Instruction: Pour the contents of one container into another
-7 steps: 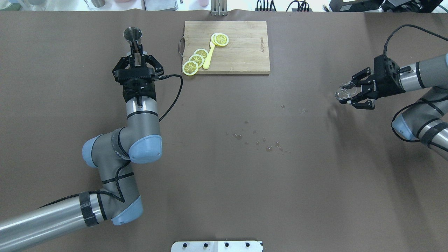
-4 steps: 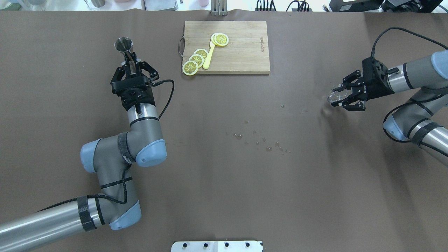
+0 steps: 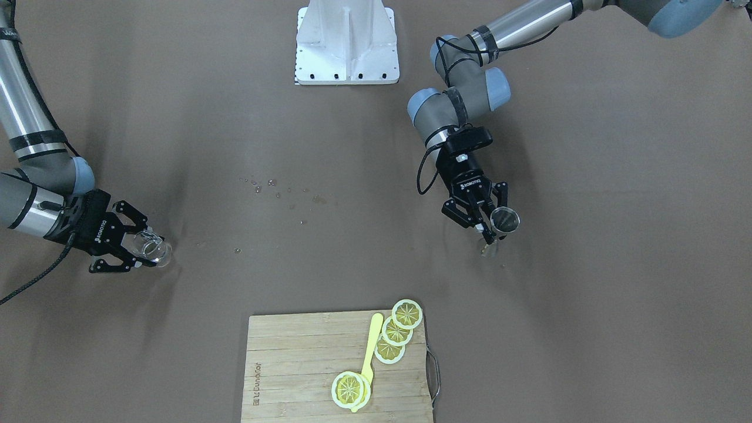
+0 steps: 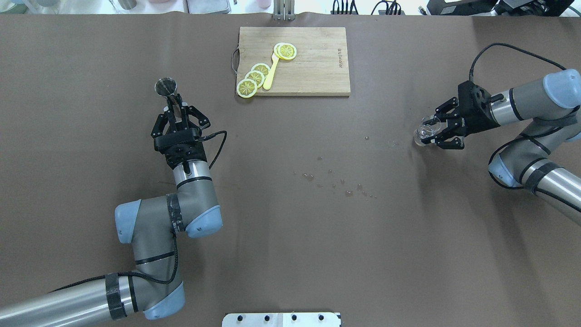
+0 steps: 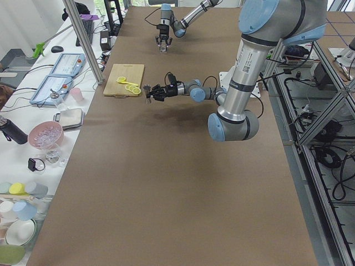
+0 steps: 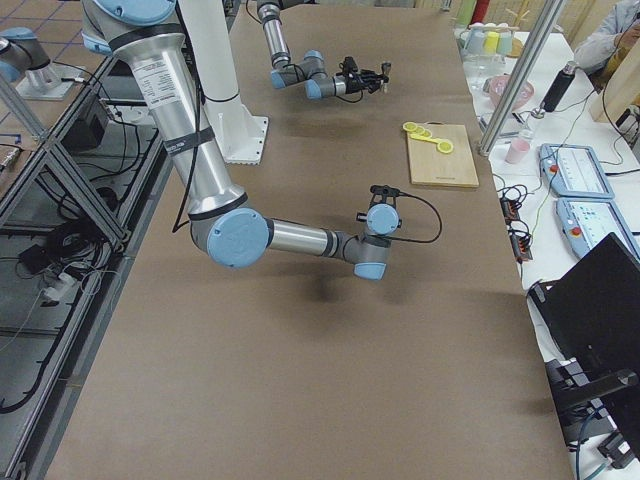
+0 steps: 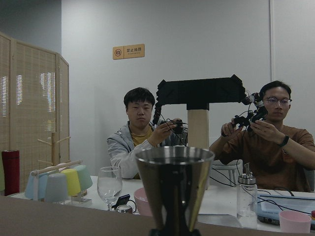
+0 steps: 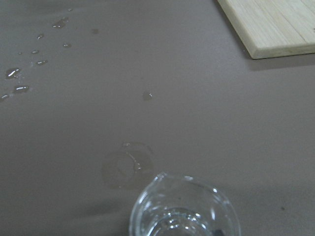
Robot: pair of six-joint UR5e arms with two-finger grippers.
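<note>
Your left gripper (image 4: 176, 109) clenched the steel jigger (image 4: 165, 86) by its waist, upright (likely so nothing spilled), at the table's left. Your right gripper (image 4: 433, 132) grasped the small glass (image 4: 423, 132) far right, well apart, not yet pouring.

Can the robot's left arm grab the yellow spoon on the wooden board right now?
Probably not yet. The left gripper is shut on the metal cup, so it has no free fingers. The way looks open, though: nothing stands between it and the yellow spoon on the wooden board.
</note>
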